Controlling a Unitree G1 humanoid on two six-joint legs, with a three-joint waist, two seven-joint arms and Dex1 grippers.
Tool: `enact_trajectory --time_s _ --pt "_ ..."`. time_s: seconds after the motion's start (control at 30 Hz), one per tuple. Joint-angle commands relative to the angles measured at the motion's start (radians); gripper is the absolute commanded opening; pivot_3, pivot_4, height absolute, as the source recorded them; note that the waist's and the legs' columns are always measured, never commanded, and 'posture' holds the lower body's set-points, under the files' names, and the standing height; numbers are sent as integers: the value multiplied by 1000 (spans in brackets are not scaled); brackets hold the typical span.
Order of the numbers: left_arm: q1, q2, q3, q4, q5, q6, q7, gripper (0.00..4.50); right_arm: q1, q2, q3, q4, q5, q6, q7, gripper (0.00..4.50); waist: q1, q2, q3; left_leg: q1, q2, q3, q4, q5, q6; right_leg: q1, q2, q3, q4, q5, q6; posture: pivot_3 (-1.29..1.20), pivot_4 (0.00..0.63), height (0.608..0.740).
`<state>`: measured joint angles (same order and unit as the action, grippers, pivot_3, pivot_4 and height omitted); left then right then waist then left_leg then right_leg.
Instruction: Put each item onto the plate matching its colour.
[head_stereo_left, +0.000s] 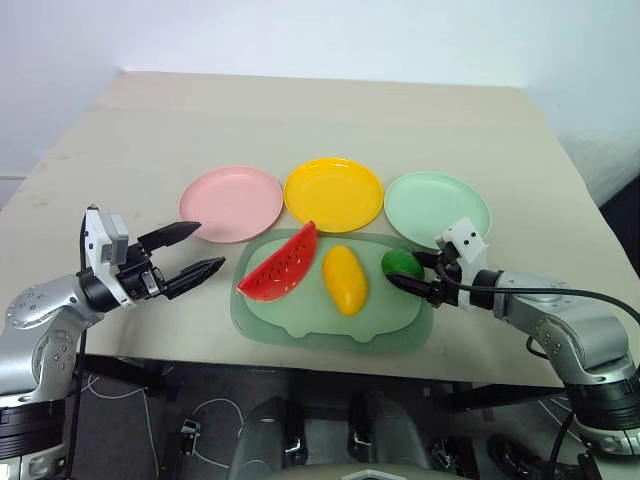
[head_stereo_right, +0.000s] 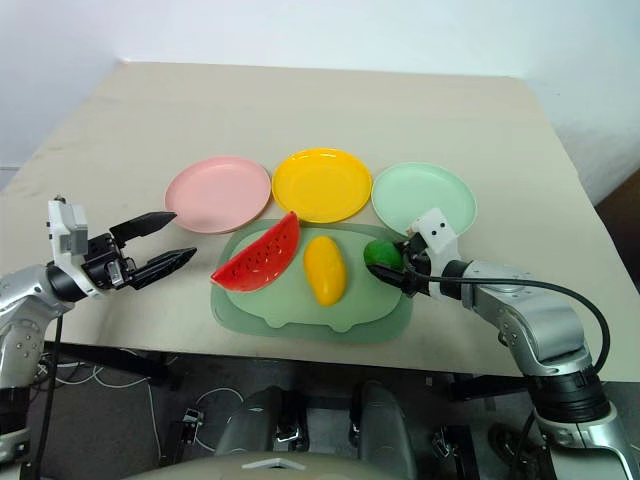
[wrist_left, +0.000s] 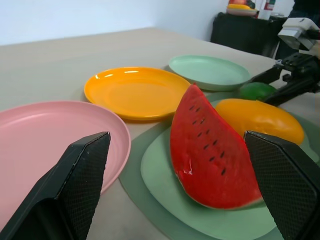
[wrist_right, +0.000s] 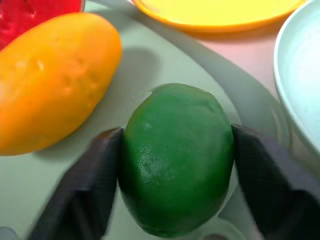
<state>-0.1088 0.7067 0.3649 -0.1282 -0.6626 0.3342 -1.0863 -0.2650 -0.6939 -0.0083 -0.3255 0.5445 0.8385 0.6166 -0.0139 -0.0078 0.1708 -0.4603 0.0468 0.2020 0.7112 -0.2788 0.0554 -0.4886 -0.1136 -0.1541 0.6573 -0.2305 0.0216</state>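
On the far right corner of the tray (head_stereo_left: 330, 335), in the left eye view, the right gripper (head_stereo_left: 412, 274) has both fingers against the green fruit (head_stereo_left: 400, 263), one on each side, clenched on it. The mint plate (head_stereo_left: 437, 207) lies just beyond, far and slightly right of the fruit, so the carry should be short and belongs to this arm. The left gripper (head_stereo_left: 192, 251) hangs released over the bare table, near the pink plate (head_stereo_left: 231, 203).

In the left wrist view its spread fingers (wrist_left: 82, 175) frame the watermelon wedge (wrist_left: 210, 150), which lies with its long axis running from the yellow plate's near edge toward the tray's near side; the mango (wrist_left: 259, 119) is behind it and the yellow plate (wrist_left: 131, 91) beyond.

In the right wrist view the pads (wrist_right: 97, 172) press the fruit's flanks.
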Motion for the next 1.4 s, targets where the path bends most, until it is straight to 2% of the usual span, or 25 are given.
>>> enact_trajectory --time_s 0.03,0.1,0.2,0.3,0.37,0.47,0.57,0.73,0.9,1.07,1.17,1.4 --pt "-3 6 4 -11 5 -23 -1 4500 -20 3 -10 -5 1 -4 17 2794 0 0 0 0 0 0 0 0 0 0 0 0 0 0 0 0 150 696" --pt "-2 9 7 -9 6 -23 -2 4500 -29 -2 -21 -17 3 -5 21 2794 0 0 0 0 0 0 0 0 0 0 0 0 0 0 0 0 150 696" --pt "2 13 16 -9 4 -21 -3 4500 -95 5 -105 -23 64 11 18 2793 0 1 1 0 0 0 0 0 0 0 0 0 0 0 0 0 150 696" --pt "11 16 23 -20 0 -15 -1 4500 -209 14 -151 63 66 15 -14 2793 -5 1 1 0 0 1 0 0 0 0 0 0 0 1 -1 0 150 696" --pt "15 13 24 -33 -5 -8 10 4500 -259 11 -135 132 39 -11 6 2793 -4 1 1 0 1 1 0 0 0 0 0 0 0 1 -1 0 150 696" --pt "20 12 21 -41 -6 -7 17 4500 -328 5 -48 274 -66 -68 24 2793 -1 1 0 0 1 1 0 0 -1 -1 0 0 1 1 -1 0 150 696" --pt "27 13 24 -47 -7 -6 22 4500 -435 46 13 526 -173 -153 2 2793 -6 1 1 0 1 4 1 1 0 -1 0 0 2 1 -1 0 150 696" --pt "34 11 25 -68 -15 3 36 4500 -562 99 33 852 -268 -302 26 2793 -8 1 1 0 1 9 3 1 -1 -5 0 4 9 1 0 0 150 696" --pt "40 14 29 -79 -19 7 45 4500 -614 107 28 996 -321 -376 49 2793 -10 1 1 0 2 10 3 1 -1 -5 0 4 9 2 2 0 150 696" --pt "45 15 31 -82 -21 8 51 4500 -616 108 -28 969 -282 -359 85 4468 -12 1 1 0 2 10 4 1 -1 -5 0 4 9 3 2 0 150 696" --pt "40 16 28 -77 -22 9 50 4500 -563 92 -39 817 -240 -320 153 4489 -14 2 1 0 2 10 4 1 -1 -6 0 4 9 3 2 0 150 696" --pt "32 18 20 -64 -22 10 38 4500 -414 19 -83 348 -138 -72 150 4489 -18 2 1 0 2 9 3 1 -1 -6 -1 4 9 3 2 0 150 696"
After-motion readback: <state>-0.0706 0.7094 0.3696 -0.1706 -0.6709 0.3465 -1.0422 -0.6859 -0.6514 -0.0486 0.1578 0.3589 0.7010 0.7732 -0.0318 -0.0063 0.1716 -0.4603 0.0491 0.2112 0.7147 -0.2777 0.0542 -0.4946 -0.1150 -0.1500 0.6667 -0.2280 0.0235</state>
